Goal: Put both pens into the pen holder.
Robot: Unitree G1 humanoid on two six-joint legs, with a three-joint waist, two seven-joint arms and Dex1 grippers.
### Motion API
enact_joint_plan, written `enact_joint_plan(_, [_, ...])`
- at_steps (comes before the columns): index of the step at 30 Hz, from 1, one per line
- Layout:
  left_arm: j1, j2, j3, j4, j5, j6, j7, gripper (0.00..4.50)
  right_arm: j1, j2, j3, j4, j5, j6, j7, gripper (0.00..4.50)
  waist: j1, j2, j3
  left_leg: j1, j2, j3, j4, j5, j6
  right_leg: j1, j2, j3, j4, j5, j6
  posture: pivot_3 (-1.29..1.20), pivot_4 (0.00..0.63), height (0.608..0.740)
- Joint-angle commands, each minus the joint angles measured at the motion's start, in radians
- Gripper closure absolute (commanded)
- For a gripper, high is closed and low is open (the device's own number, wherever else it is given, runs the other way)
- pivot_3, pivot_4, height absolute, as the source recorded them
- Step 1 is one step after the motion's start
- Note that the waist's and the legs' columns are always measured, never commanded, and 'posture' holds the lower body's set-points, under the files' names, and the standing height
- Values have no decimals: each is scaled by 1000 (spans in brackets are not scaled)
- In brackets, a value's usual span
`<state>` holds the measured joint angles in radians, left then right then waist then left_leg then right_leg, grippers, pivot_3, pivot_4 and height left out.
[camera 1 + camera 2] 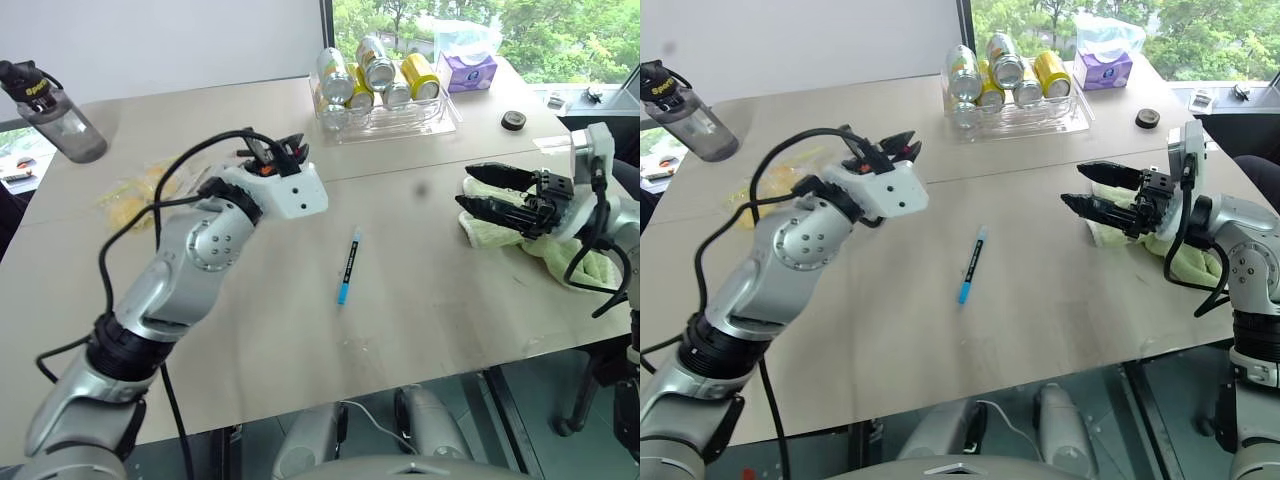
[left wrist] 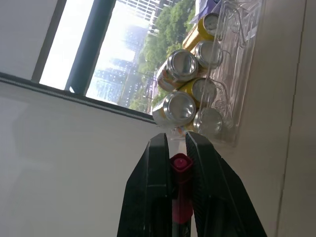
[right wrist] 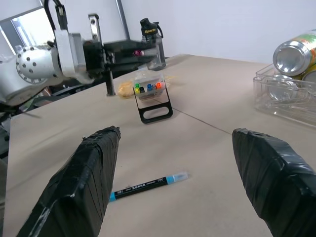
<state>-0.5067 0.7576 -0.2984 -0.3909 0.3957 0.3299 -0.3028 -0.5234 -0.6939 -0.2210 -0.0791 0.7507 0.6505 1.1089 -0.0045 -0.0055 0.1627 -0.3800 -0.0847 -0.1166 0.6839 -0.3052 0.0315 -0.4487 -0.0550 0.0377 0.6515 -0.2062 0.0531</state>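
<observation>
I take the black-and-blue pen (image 1: 348,266) as my landmark — it lies loose and flat on the table (image 1: 430,330), untouched, nearest my side of the working area, with bare tabletop on all sides of it and the near table edge a fair way closer to me. Right of the pen, my right gripper (image 1: 490,193) hangs above the table with its jaws spread wide and nothing between them, pointing back toward the pen; I judge it is kept clear there to leave the middle open. Left of the pen and a little beyond it, my left gripper (image 2: 174,153) is clenched on the thin dark pen with pink ends (image 2: 180,165), the pink tip poking out between the fingers — held high for carrying, I judge. Beyond the pen on the left, past the left arm, stands the small black pen holder (image 3: 154,104), holding short markers (image 3: 147,88). Farthest from the pen, the clear tray of cans (image 1: 385,115) sits near the far table edge
</observation>
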Motion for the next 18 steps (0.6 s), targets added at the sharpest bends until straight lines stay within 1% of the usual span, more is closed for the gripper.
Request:
enact_joint_plan(1, [15, -28, 63, -9, 15, 19, -10, 4500, -36, -1, -9, -15, 13, -23, 5, 651, -2, 0, 0, 0, 0, 0, 0, 0, 0, 0, 0, 0, 0, 0, 0, 0, 150, 739])
enact_joint_plan(10, [45, -42, 112, 11, 65, 19, -39, 4500, -60, 1, 5, 11, 3, -49, 22, 651, 0, 0, 0, 0, 0, 0, 1, 0, 0, 0, 0, -1, 1, 0, 0, 0, 150, 739])
enact_joint_plan(18, [49, -47, 144, 29, 76, 11, -53, 4500, -55, 7, 14, 17, -6, -67, 30, 651, 0, 0, 0, 0, 0, 0, 1, 0, 0, 0, 0, -1, 1, 0, 0, 0, 150, 739])
